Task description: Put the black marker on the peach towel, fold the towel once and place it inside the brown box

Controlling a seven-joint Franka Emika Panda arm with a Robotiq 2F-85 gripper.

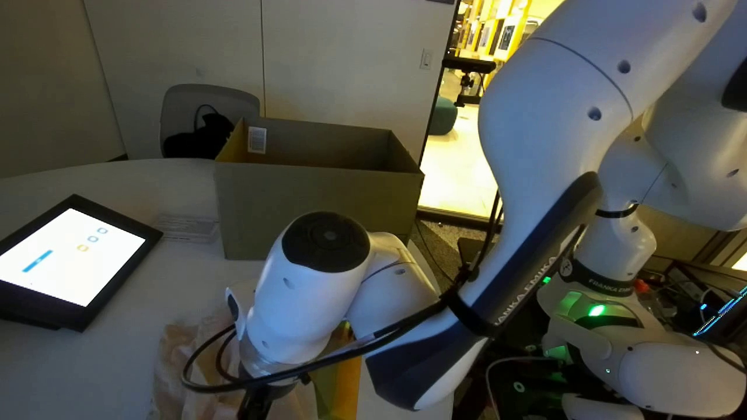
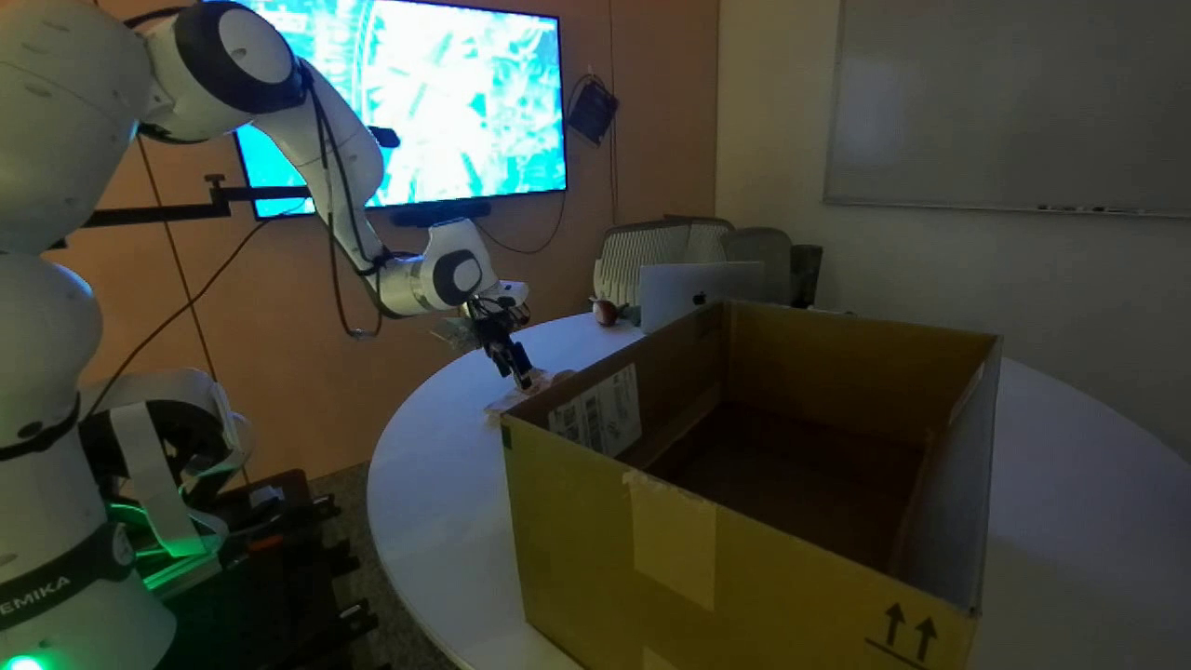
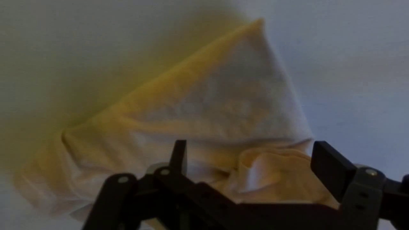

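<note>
Indoors, open-topped brown box (image 1: 309, 204), towel (image 3: 204, 115) outside

An exterior view looks down past the near Franka arm (image 1: 537, 151); an exterior view faces a television (image 2: 465, 102) across the cardboard box (image 2: 744, 577). Both share arm, box and desk (image 2: 437, 540). The wrist view faces the peach towel (image 3: 204, 118), close below.

The towel (image 3: 223, 105) is matt, creased cloth; the box (image 2: 595, 540) looks like matt cardboard, with a paper label (image 2: 609, 409) on an inner wall and, outside, a patch of tape (image 2: 675, 544), ragged along its top edge; the gripper (image 3: 250, 156) is matt; the arm (image 1: 543, 116) has a smooth, plastic-looking shell with a soft sheen; the tabletop (image 2: 437, 502) is smooth; the laptop lid (image 2: 665, 293) looks like satin metal.
</note>
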